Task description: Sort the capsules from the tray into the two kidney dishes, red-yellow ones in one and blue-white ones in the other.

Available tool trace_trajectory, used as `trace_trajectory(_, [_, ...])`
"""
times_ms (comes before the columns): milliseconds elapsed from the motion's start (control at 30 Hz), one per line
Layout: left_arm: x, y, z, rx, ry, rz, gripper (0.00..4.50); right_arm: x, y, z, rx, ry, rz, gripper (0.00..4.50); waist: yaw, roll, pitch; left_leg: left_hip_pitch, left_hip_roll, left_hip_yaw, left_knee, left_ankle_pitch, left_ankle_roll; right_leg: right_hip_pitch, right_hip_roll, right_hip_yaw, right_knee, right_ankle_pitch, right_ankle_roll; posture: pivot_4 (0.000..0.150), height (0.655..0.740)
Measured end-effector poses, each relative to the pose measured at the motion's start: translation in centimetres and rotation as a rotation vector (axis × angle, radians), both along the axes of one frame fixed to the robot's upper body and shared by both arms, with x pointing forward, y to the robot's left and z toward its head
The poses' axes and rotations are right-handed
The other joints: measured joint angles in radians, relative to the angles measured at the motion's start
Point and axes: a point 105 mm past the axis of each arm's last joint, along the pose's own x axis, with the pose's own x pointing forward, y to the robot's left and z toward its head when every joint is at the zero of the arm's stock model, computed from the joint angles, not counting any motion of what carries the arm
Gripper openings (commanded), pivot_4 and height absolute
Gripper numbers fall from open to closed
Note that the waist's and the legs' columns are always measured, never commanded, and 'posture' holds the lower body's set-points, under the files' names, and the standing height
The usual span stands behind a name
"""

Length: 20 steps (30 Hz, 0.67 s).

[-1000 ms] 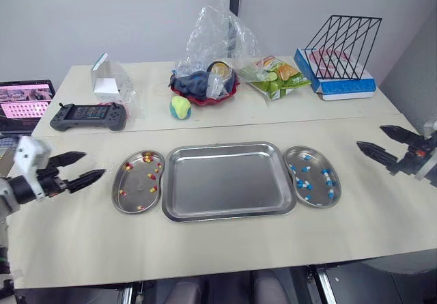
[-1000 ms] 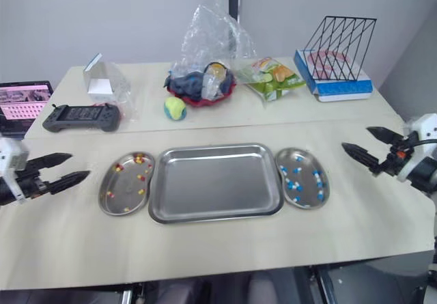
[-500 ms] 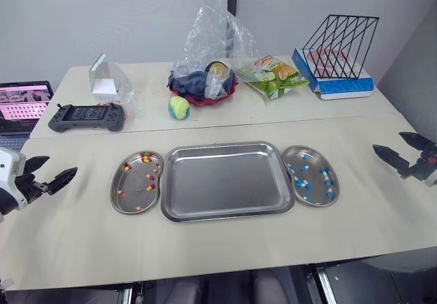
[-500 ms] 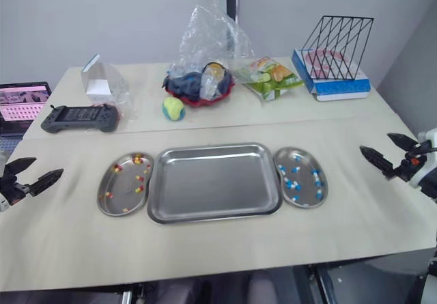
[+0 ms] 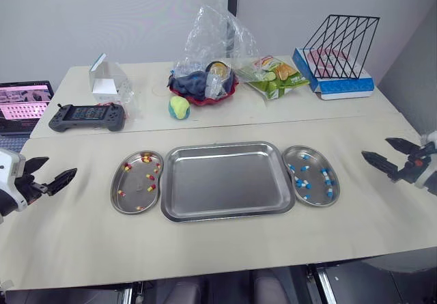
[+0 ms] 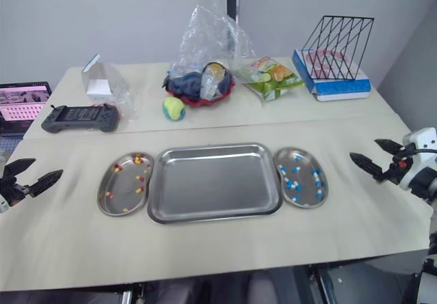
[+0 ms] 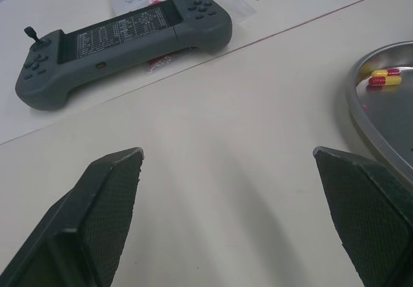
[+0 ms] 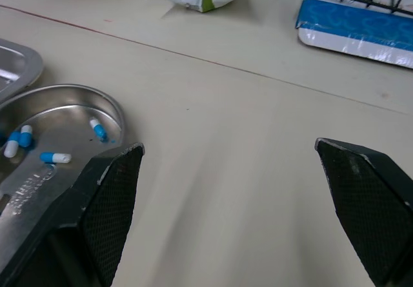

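the tray (image 5: 225,180) is bare; every capsule in view already lies in a dish. the red-yellow ones (image 5: 147,158) are in the dish (image 5: 136,184) that sits inward of the left claw (image 5: 61,164), well apart from it, and the blue-white ones (image 5: 301,184) are in the dish (image 5: 315,162) inward of the right claw (image 5: 374,147), nearer to it but not touching. both claws are spread wide and carry nothing. a second ago each hung closer to its dish. since then the left has pulled out to the table's edge and held there, with a gamepad (image 7: 122,39) beyond its tips, while the right drew off and has now edged back a little toward its dish. with nothing left to pick, the sorting looks finished and the arms seem to be retiring.
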Motion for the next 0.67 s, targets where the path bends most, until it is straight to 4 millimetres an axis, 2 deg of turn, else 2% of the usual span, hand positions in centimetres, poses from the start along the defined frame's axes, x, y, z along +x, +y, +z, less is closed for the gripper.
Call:
trace_trajectory(33, [0.0, 0.0, 0.0, -0.002, -0.002, -0.001, 4.46, 0.0, 0.1, 0.0, -0.001, 0.001, 0.001, 4.5, 0.0, 0.0, 0.0, 0.0, 0.0, 0.0, 0.0, 0.0, 0.0, 0.0, 0.0, 0.0, 0.0, 0.0, 0.0, 0.15, 0.74])
trace_trajectory(100, [0.1, -0.2, 0.2, -0.004, -0.011, -0.009, 4.46, 0.0, 0.1, -0.2, 0.012, 0.02, -0.005, 4.5, -0.023, 0.002, -0.001, -0.002, -0.012, -0.032, -0.002, 0.0, 0.005, 0.017, -0.021, -0.031, 0.002, -0.005, 0.002, 0.15, 0.74])
trace_trajectory(133, [0.1, -0.3, 0.3, -0.005, -0.015, -0.014, 4.46, 0.0, 0.0, -0.3, 0.021, 0.029, -0.014, 4.5, -0.03, 0.002, -0.001, -0.002, -0.021, -0.046, -0.002, 0.002, 0.005, 0.021, -0.026, -0.039, 0.003, -0.007, 0.003, 0.15, 0.74])
trace_trajectory(233, [0.0, -0.4, 0.1, -0.019, -0.007, -0.015, 4.46, 0.1, -0.2, -0.4, 0.038, 0.043, -0.035, 4.5, -0.047, 0.003, -0.001, -0.006, -0.053, -0.086, 0.0, 0.013, 0.0, 0.02, -0.046, -0.06, 0.014, -0.018, 0.008, 0.15, 0.74])
trace_trajectory(400, [-0.1, -0.7, 0.0, -0.022, 0.002, -0.017, 4.46, 0.3, -0.4, -0.5, 0.089, 0.066, -0.055, 4.5, -0.015, 0.004, -0.001, -0.006, -0.044, -0.075, 0.002, 0.014, -0.005, 0.015, -0.037, -0.049, 0.013, -0.018, 0.005, 0.15, 0.74])
trace_trajectory(667, [0.1, -1.5, 0.3, -0.015, -0.013, -0.042, 4.46, 0.2, -0.6, -0.1, 0.103, 0.048, -0.059, 4.5, 0.0, 0.004, -0.001, -0.002, -0.039, -0.059, 0.001, 0.008, 0.002, 0.01, -0.031, -0.034, 0.016, -0.017, 0.004, 0.15, 0.74])
